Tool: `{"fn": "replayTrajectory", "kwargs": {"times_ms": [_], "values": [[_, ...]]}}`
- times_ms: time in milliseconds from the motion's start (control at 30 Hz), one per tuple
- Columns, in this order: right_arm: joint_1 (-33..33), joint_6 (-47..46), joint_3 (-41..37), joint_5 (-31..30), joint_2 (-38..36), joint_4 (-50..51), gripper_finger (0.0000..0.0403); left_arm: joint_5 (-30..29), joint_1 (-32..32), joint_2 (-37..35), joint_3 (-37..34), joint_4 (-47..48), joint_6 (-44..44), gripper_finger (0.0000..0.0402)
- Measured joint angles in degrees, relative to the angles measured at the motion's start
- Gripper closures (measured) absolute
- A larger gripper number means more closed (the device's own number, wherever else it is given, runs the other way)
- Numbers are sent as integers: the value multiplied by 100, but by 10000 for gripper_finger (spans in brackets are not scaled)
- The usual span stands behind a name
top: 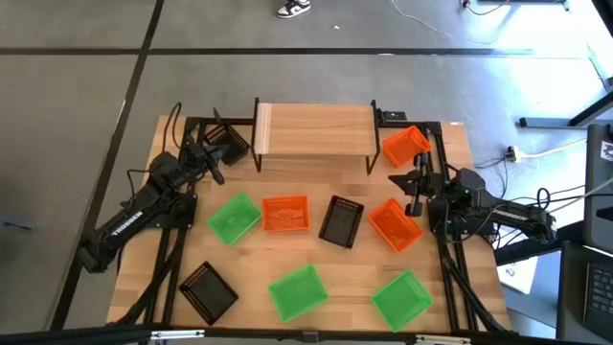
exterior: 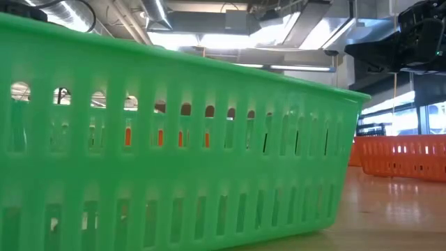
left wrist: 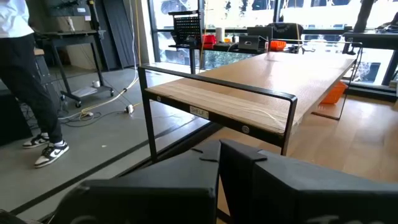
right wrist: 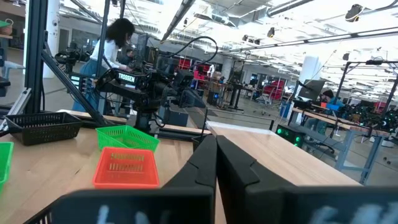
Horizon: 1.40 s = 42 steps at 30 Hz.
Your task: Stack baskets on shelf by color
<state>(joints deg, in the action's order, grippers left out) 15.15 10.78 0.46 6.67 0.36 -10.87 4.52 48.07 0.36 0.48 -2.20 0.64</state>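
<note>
The light-wood shelf (top: 316,129) stands bare at the table's far middle; it also shows in the left wrist view (left wrist: 249,93). Three green baskets (top: 234,218) (top: 298,291) (top: 400,300), three orange baskets (top: 284,214) (top: 395,225) (top: 404,146) and three black baskets (top: 341,221) (top: 207,290) (top: 228,144) rest singly on the tabletop. My left gripper (top: 216,168) (left wrist: 219,180) is shut and empty left of the shelf, beside the far-left black basket. My right gripper (top: 415,189) (right wrist: 216,168) is shut and empty between the two right-hand orange baskets.
One green basket (exterior: 174,153) stands right in front of the low camera and hides most of the table. An orange basket (exterior: 401,157) shows to its right. A person (left wrist: 25,68) stands on the floor beyond the table's far left. Black frame rails (top: 445,268) run along both sides.
</note>
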Motion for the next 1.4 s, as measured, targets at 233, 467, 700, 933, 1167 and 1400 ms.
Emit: {"fn": "replayTrajectory", "kwargs": {"times_ms": [233, 467, 700, 933, 1167, 1400], "values": [[1, 1, -1, 0, 0, 0, 397, -1, 0, 0, 1, 0, -2, 401], [0, -910, -1, 134, -1, -1, 397, 1, -2, 0, 0, 0, 0, 401], [1, -2191, 20, 455, 0, -47, 397, 0, -1, 1, -1, 0, -1, 401], [-3, -2193, 769, -20, 146, 458, 402, 1, -2, 0, 1, 0, -2, 401], [-1, -2276, 2657, -1573, 1330, 2352, 402, 1, -1, 2, -1, 0, -1, 401], [1, -3488, 4768, -2188, 3222, 4738, 403, 0, -1, 1, -1, 0, -1, 401]]}}
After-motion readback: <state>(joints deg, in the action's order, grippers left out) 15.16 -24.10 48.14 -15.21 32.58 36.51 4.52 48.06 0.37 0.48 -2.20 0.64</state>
